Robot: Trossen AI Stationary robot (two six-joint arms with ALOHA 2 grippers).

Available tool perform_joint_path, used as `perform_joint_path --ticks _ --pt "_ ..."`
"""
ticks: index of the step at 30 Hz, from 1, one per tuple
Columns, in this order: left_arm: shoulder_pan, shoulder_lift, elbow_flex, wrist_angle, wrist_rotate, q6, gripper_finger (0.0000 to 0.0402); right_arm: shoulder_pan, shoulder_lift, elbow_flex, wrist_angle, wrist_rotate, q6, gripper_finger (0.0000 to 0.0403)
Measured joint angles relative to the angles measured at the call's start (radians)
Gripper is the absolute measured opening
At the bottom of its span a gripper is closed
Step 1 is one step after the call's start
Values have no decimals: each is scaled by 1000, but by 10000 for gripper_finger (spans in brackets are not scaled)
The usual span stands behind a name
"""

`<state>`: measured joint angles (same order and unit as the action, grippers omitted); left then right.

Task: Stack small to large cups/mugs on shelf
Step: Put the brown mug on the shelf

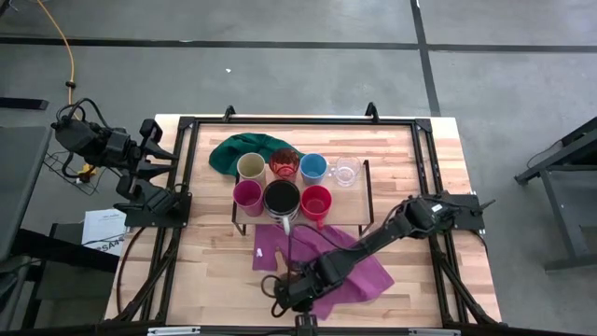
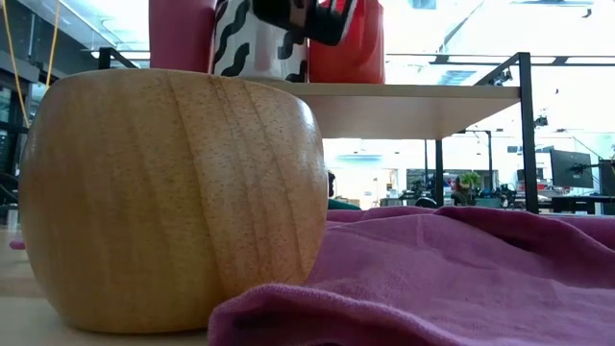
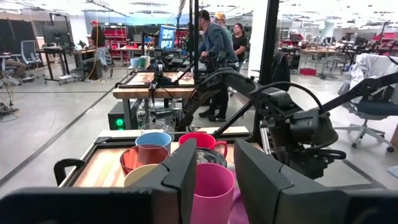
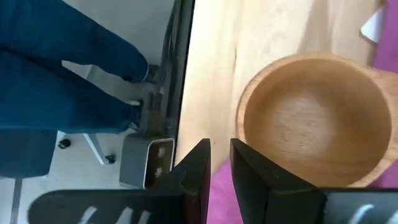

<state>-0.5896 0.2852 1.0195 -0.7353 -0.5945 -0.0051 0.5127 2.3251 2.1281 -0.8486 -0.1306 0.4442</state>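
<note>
From my remote station, the right gripper (image 1: 283,292) hangs low over the near edge of the table (image 1: 438,177), its fingers (image 4: 198,163) drawn to a narrow slit and holding nothing. The tan wooden cup (image 4: 314,118) stands upright just beside those fingertips, apart from them, on bare wood at the edge of the purple cloth (image 1: 322,257); in the overhead view the arm hides it. At table height the same wooden cup fills the left half of the low view, with the cloth bunched against its base on the right.

Seven cups sit on the shelf (image 1: 359,213) at the middle of the table. The far row runs, left to right: cream cup (image 1: 251,167), translucent red cup (image 1: 284,164), blue cup (image 1: 312,167), clear glass cup (image 1: 346,172). The near row holds the magenta cup (image 1: 247,195), the black-and-white striped mug (image 1: 282,200) and the red handled mug (image 1: 316,202). A green cloth (image 1: 241,149) lies just beyond the shelf's far left corner, possibly tucked partly under it.

The left gripper (image 1: 167,159) waits off the table's far left corner, its fingers (image 3: 186,180) a small way apart and empty, aimed toward the shelf. People stand at a workbench in the room beyond.
</note>
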Motion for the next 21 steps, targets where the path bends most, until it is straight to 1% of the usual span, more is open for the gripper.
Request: perform_joint_path --ticks 6,15,21 --pt "0 0 0 0 0 0 95 2 1 3 -9 -5 9 54" --pt "0 0 0 0 0 -7 95 2 1 2 -34 0 1 83" --pt "0 0 0 1 0 -7 95 -1 1 1 -50 25 -8 85"
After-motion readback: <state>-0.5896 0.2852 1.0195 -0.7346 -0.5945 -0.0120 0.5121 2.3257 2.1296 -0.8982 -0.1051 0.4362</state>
